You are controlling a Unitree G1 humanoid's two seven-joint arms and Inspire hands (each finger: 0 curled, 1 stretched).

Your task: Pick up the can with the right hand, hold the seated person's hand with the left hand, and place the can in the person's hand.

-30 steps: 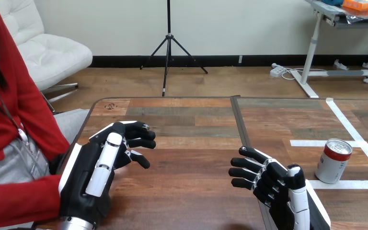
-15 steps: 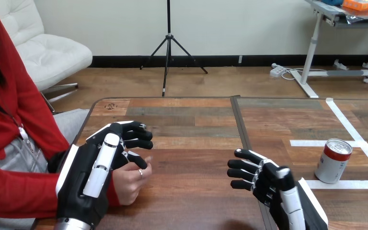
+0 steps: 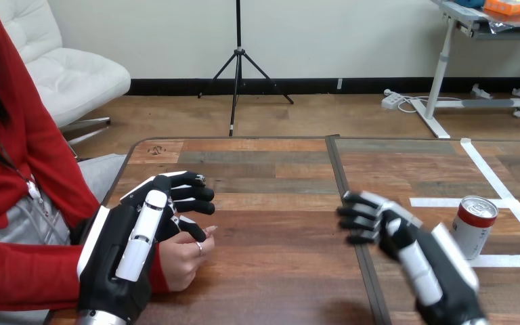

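Observation:
A silver can (image 3: 472,227) with a red band stands upright on the wooden table (image 3: 277,169) at the right. My right hand (image 3: 412,252) hovers just left of the can, a small gap between them, its fingers (image 3: 359,217) spread and holding nothing. My left hand (image 3: 127,248) is at the table's left edge with its fingers (image 3: 188,195) loosely bent and empty. The person's hand (image 3: 184,256) lies loosely closed on the table under and beside my left hand, a fingertip touching my thumb (image 3: 191,227). I cannot tell whether my palm rests on it.
White tape lines (image 3: 497,183) mark a box around the can at the table's right. A dark seam (image 3: 342,193) runs front to back down the table's middle. The person's red sleeve (image 3: 20,274) lies along the left edge.
The person's hand came in under my left hand and slid a little further out. My right hand swung right and rose toward the can. The can stayed put.

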